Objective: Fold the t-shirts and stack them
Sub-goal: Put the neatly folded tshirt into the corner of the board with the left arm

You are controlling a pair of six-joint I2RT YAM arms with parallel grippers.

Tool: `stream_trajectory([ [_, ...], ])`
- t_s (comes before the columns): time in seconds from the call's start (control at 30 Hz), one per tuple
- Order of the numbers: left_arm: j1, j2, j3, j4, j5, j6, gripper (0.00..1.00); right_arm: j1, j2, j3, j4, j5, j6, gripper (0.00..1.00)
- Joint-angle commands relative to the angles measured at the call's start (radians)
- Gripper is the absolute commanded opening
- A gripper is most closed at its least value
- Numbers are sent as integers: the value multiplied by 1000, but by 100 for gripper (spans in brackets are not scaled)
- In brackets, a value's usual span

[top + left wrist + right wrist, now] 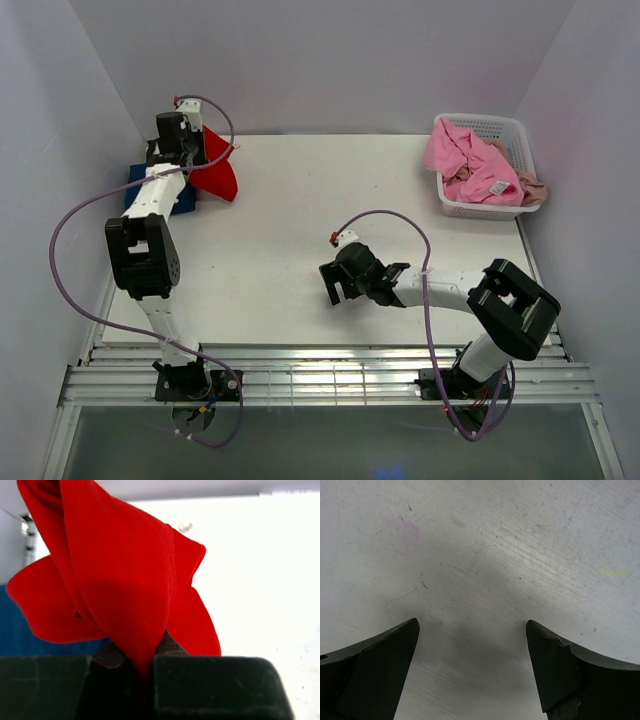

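Observation:
My left gripper (196, 158) is shut on the bright red t-shirt (217, 175) at the far left of the table and holds it hanging in folds. In the left wrist view the red t-shirt (125, 580) fills the middle, pinched between the jaws (142, 662). A navy blue t-shirt (184, 203) lies under my left arm, also seen in the left wrist view (20, 630). My right gripper (337, 287) is open and empty over bare table (475, 580) at centre. A pink t-shirt (470, 165) and a beige one (533, 190) lie in the basket.
A white lattice basket (515, 132) stands at the back right corner. White walls close in the table on the left, back and right. Purple cables loop over both arms.

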Motion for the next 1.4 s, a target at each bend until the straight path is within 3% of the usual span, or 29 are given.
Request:
stream_trajectory([
  [0.0, 38, -23, 98, 9, 29, 18, 0, 3, 19, -5, 44, -25, 5, 93],
  [0.73, 236, 57, 129, 64, 72, -44, 0, 3, 54, -60, 56, -51, 20, 93],
  [1.37, 315, 117, 88, 127, 19, -77, 0, 2, 60, -97, 57, -68, 28, 92],
])
